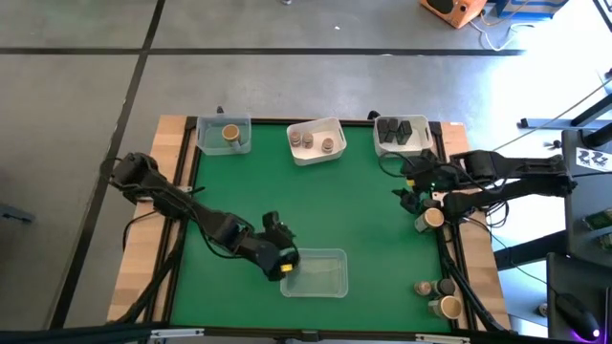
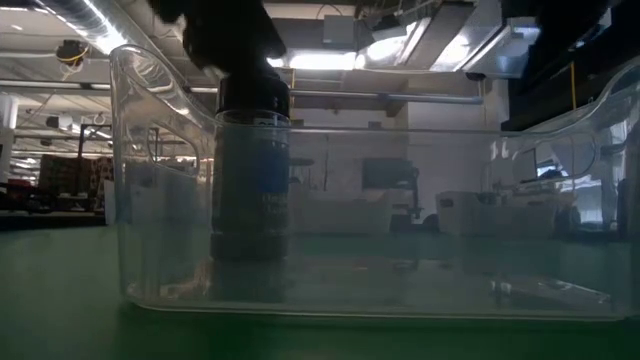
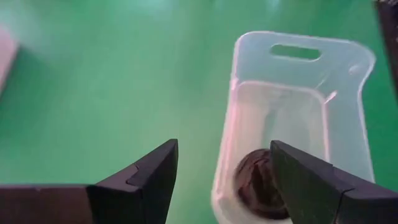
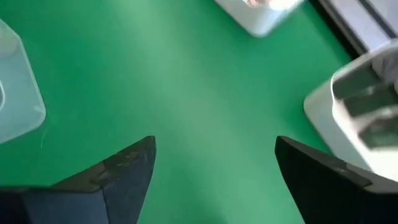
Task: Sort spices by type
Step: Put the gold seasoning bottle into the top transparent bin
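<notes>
Left gripper (image 1: pixel 284 265) over left end of clear tray (image 1: pixel 325 285) at near table edge, fingers parted, straddling tray wall; dark-topped jar (image 3: pixel 256 185) upright inside tray, released, not gripped. Right gripper (image 1: pixel 409 186) over green mat (image 1: pixel 316 210) at right, fingers spread, holding nothing. Tan-topped jar (image 1: pixel 433 218) just beside it. Far trays: one jar (image 1: pixel 230 134) left, three jars (image 1: pixel 313 141) middle, dark containers (image 1: pixel 401 132) right. More jars (image 1: pixel 437 294) on mat's near right edge.
</notes>
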